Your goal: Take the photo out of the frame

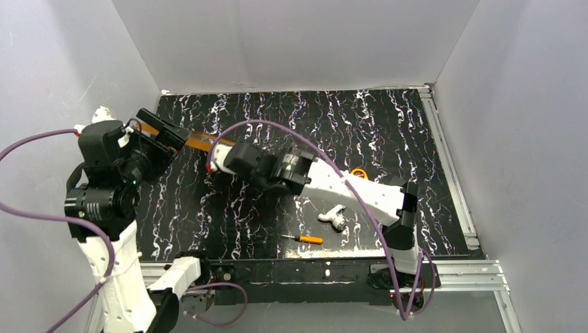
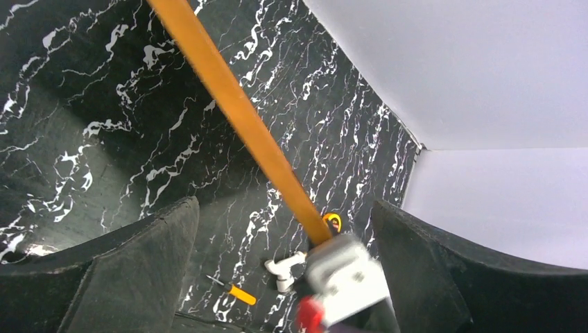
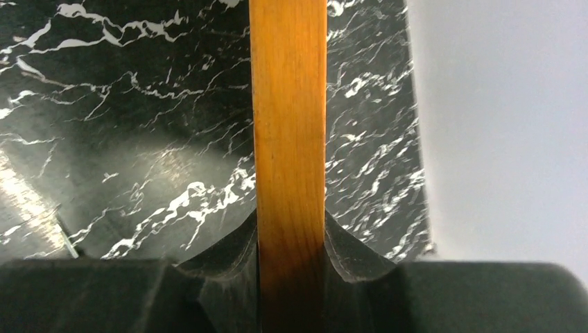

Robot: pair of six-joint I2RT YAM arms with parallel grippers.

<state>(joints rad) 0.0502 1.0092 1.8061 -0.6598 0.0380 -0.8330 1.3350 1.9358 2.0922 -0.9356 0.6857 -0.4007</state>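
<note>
The frame shows edge-on only, as a thin reddish-orange wooden strip (image 1: 197, 142) held up above the black marbled table at the back left. My right gripper (image 1: 216, 155) is shut on one end of it; in the right wrist view the strip (image 3: 290, 125) runs straight up out of the closed pads (image 3: 229, 250). My left gripper (image 1: 168, 141) is open, its two fingers (image 2: 139, 263) spread wide on either side of the strip (image 2: 236, 111) without touching it. The photo is hidden; neither face of the frame shows.
An orange-handled screwdriver (image 1: 306, 239), a white plastic piece (image 1: 334, 217) and a small orange ring (image 1: 358, 173) lie on the table's right half. Grey walls close in the back and both sides. A metal rail (image 1: 451, 173) runs along the right edge.
</note>
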